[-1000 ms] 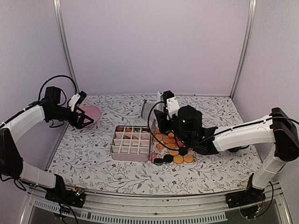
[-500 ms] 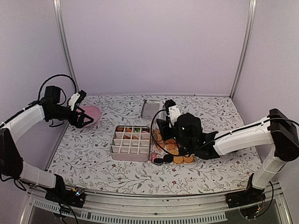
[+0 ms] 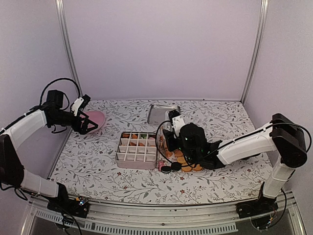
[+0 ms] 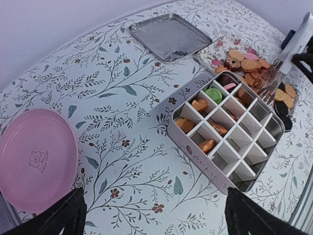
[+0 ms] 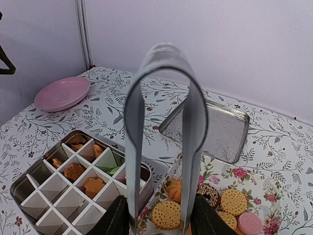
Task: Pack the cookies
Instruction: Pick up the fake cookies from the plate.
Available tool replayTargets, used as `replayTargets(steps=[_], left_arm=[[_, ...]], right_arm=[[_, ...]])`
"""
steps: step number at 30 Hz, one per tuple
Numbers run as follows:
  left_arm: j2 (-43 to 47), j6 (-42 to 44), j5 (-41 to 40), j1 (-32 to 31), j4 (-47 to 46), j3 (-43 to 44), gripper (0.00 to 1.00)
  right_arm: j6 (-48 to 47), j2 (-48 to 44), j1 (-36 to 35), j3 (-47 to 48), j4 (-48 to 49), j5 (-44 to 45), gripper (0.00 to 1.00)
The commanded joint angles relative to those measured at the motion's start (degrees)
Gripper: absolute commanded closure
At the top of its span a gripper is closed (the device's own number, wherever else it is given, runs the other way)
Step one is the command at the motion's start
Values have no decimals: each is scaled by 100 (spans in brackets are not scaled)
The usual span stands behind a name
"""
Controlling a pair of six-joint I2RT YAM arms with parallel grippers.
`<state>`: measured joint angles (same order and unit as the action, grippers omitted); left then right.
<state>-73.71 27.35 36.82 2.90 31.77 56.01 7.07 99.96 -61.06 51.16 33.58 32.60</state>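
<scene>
The cookies lie in a loose pile on a flowered sheet right of the divided tin; in the right wrist view the cookies are round, golden, dark and pink. Several tin compartments hold pieces, one green. My right gripper is shut on metal tongs, whose two arms stand apart with nothing between them, over the tin's right edge and the pile. My left gripper is open and empty at the far left, beside the pink plate.
A flat metal lid lies behind the tin and the pile, seen as the lid from the right wrist. The pink plate sits near the table's left edge. Side walls close in the table on the left and right.
My right arm has come nearer and lower with the tongs, staying over the tin's right edge and the pile. The left arm has not moved.
</scene>
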Motion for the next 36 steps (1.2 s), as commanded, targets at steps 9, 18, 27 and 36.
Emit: replayTargets(steps=[9, 18, 27, 36], left_arm=[[-38, 16, 36, 27, -41, 42, 1], [-16, 28, 54, 27, -48, 16, 1], [67, 16, 29, 27, -41, -11, 1], [58, 19, 3, 27, -30, -30, 1]], right_arm=[[-55, 363, -22, 337, 272, -279, 59], [-109, 255, -222, 379, 188, -194, 61], [-39, 97, -220, 192, 127, 83, 68], [-504, -644, -217, 507, 147, 44, 76]])
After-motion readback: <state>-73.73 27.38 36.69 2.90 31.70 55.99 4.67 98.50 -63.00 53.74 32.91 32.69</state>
